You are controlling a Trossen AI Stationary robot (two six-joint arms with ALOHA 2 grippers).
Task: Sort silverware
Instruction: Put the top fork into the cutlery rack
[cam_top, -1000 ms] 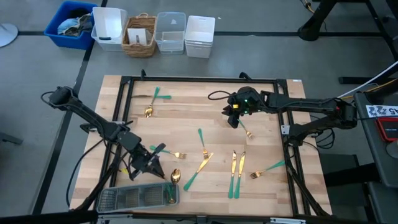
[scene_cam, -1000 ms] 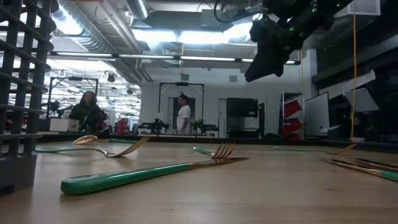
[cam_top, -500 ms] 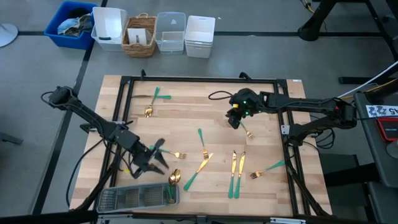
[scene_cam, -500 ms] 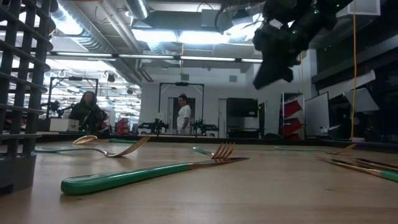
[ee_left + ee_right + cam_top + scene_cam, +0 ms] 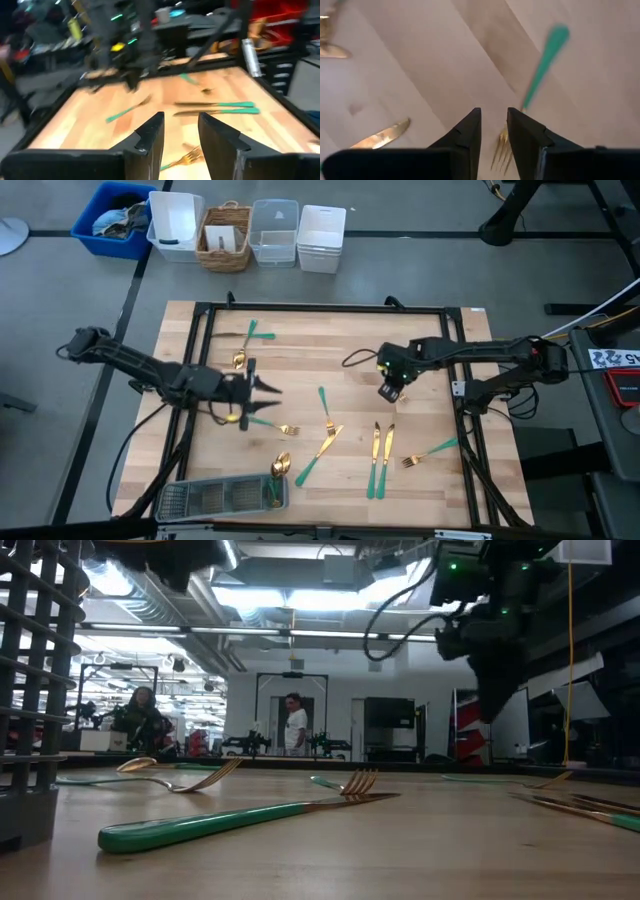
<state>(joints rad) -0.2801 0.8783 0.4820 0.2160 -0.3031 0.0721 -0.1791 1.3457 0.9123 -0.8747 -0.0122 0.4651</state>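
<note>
Your work surface is a pale wooden table with a black frame on it, and beyond its far edge stands a row of bins and a basket.

Take the grey mesh tray at the near left corner as your landmark. A spoon leans at its right end, gold bowl up and handle down inside the end compartment.

Farther from you than the tray, over the left part of the board, you have the left gripper — its fingers stand apart with nothing between them, and a fork lies on the wood just under them.

Right of the tray the rest of the silverware is scattered: a knife, a small fork, then a pair of knives lying side by side. A fork with a green handle lies farthest right.

Well beyond those, toward the far right from the tray, your right gripper hangs low over the board. Its fingers are parted by a narrow gap and hold nothing — another fork lies on the wood just past them.
</note>
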